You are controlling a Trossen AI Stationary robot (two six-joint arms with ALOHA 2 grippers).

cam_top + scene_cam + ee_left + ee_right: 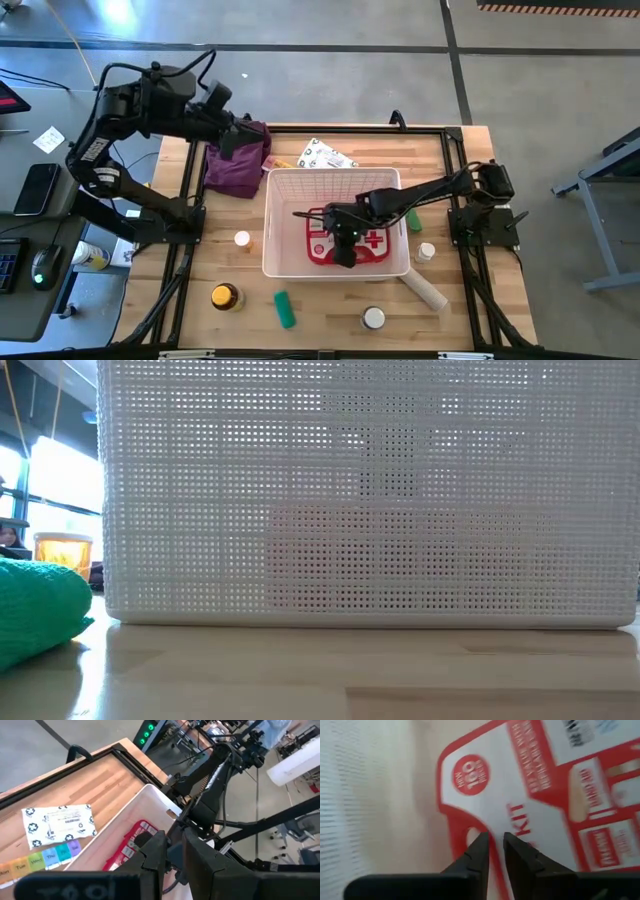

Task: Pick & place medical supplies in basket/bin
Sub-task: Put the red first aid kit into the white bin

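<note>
The white basket (283,190) stands mid-table, and its slotted wall (360,500) fills the low view. The red first-aid pouch (372,240) lies flat on the basket's floor. My right gripper (345,252) reaches down into the basket. In the right wrist view its fingers (492,842) stand a narrow gap apart, just over the pouch (545,785). My left gripper (235,128) waits raised over the purple cloth (237,165) at the far left, its fingers (175,855) slightly open and empty. My right gripper comes slanting down from the table's right side onto the pouch's end by its hang hole (471,836). The pouch lies flat on the basket's floor. I cannot tell whether the fingertips touch it.
Outside the basket lie a white printed packet (328,155), the rainbow pill organizer (40,860), an amber bottle (225,297), a green tube (285,308), three white-capped bottles (242,239) (373,318) (426,252) and a beige roll (425,290).
</note>
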